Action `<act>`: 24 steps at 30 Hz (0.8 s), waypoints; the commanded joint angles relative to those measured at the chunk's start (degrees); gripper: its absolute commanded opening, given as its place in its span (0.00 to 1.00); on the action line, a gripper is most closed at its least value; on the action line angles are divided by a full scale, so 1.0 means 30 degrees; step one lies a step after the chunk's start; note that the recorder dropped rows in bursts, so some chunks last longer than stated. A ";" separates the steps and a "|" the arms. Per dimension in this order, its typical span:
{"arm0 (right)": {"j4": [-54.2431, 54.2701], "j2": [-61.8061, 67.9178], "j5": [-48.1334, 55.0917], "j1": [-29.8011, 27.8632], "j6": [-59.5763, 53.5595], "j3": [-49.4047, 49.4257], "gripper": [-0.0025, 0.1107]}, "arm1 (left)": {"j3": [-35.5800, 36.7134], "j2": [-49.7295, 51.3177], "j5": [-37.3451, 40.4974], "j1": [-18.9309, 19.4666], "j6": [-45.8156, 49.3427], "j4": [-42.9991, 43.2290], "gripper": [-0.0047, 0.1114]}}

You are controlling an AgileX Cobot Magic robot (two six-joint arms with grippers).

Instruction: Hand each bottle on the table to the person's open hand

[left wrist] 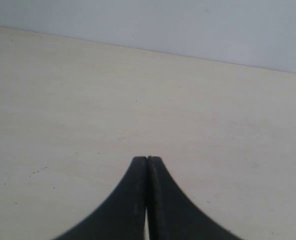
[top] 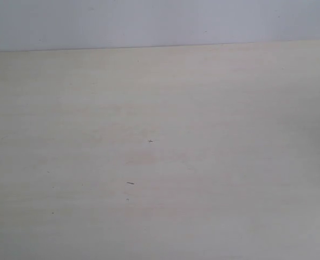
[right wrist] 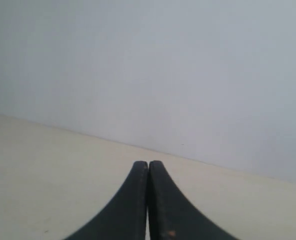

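No text, label, brand, number or sign can be read in any view. The table [top: 214, 162] bears only a few tiny dark specks [top: 130, 183], which form no characters. The wall [top: 160, 21] behind it is plain.
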 commanded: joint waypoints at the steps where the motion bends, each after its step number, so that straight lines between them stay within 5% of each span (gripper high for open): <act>1: -0.0140 -0.0476 -0.3275 -0.2685 -0.0206 0.2187 0.02 | -0.0012 -0.0094 -0.0126 0.0018 -0.0081 -0.0112 0.04; 8: 0.0968 -0.1228 -0.6208 -0.5538 -0.0201 0.4655 0.02 | -0.0012 -0.0094 -0.0126 0.0018 -0.0081 -0.0112 0.04; 24: 0.0607 -0.2077 -0.4283 -0.6863 -0.0332 0.5930 0.02 | -0.0012 -0.0094 -0.0126 0.0018 -0.0081 -0.0112 0.04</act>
